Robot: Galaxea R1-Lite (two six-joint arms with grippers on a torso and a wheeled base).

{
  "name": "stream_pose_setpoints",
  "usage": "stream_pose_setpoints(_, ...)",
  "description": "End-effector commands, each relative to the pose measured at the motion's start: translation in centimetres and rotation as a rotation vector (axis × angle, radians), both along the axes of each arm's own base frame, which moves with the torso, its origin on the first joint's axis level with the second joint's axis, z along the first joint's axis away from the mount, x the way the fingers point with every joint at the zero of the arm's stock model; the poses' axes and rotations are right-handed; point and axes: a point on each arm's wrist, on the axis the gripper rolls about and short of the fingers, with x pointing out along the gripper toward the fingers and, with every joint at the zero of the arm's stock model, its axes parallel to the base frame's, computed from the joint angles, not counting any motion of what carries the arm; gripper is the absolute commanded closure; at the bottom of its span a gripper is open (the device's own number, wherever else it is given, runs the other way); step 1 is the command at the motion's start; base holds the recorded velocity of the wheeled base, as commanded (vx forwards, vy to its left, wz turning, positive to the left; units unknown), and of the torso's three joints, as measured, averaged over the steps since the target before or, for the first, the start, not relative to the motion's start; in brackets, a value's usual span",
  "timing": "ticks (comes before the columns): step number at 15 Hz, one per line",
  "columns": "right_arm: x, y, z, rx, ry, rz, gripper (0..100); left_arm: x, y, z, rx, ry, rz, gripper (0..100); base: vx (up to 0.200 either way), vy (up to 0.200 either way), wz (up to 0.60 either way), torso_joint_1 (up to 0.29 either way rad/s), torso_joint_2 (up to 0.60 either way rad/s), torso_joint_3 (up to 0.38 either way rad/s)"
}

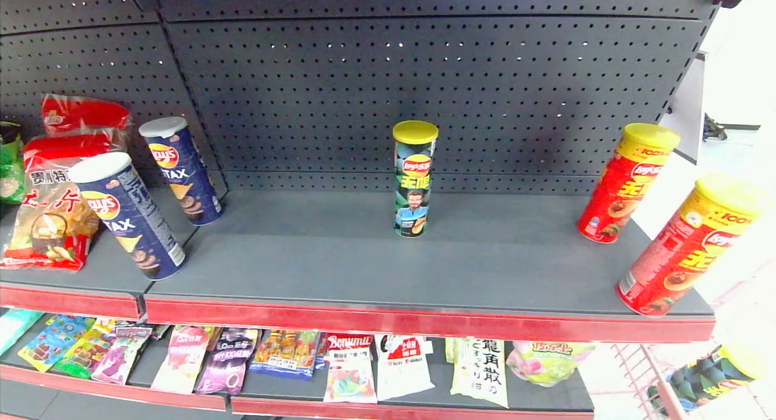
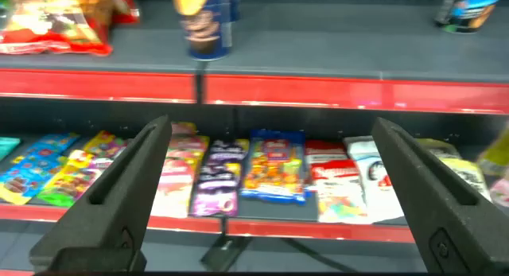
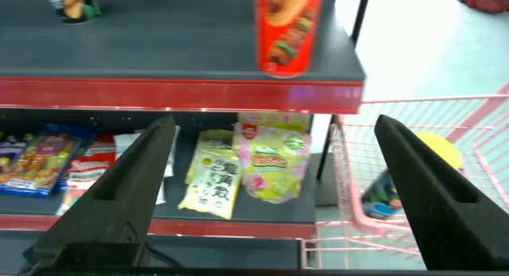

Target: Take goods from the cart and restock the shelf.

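Note:
The grey shelf with a red front edge holds a green chip can with a yellow lid at its middle. Two red cans stand at its right end, and two blue cans stand at the left. A pink wire cart to the right of the shelf holds a green can lying down, also seen as the can in the right wrist view. My left gripper is open in front of the lower shelf. My right gripper is open, facing the shelf's right end and the cart.
Red snack bags sit at the shelf's far left. The lower shelf carries a row of several flat snack packets. A dark pegboard backs the shelf. Wide bare room lies between the cans.

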Motion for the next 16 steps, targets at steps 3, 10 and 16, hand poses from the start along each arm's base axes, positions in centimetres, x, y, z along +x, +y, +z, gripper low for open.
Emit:
stream_pose_setpoints(3,0.0,0.0,0.01,0.0,0.0,-0.001,0,0.0,0.0,-0.01,-0.001,0.001,0.0,0,0.0,-0.2,0.0,0.007,0.01,0.006)
stream_pose_setpoints(10,0.0,0.0,0.01,-0.001,0.0,-0.001,0,0.0,0.0,-0.01,-0.001,0.001,0.0,0,0.0,-0.2,0.0,0.001,0.0,0.0)
stream_pose_setpoints(16,0.0,0.0,0.01,0.0,0.0,-0.001,0,0.02,0.0,-0.05,-0.001,0.003,0.0,0,0.0,-0.167,0.0,0.004,0.0,0.002)
